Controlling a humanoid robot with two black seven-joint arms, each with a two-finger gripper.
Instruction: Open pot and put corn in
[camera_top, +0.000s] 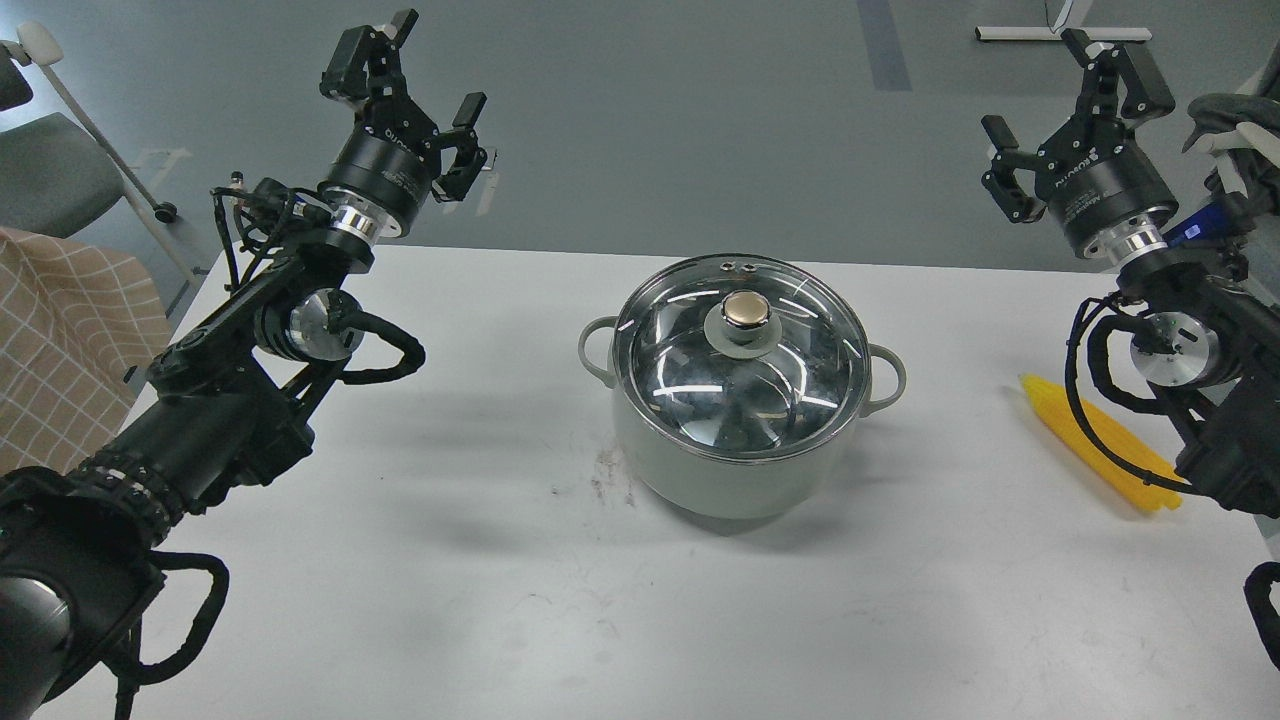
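The pale grey-green pot stands in the middle of the white table. A glass lid with a gold knob rests on it. The yellow corn lies on the table at the right, partly hidden behind my right arm. My left gripper is open and empty, raised beyond the table's far left edge. My right gripper is open and empty, raised at the far right, well above the corn.
A chair and a checked tan cloth are at the left beside the table. A grey chair stands at the far right. A small dark smudge marks the table left of the pot.
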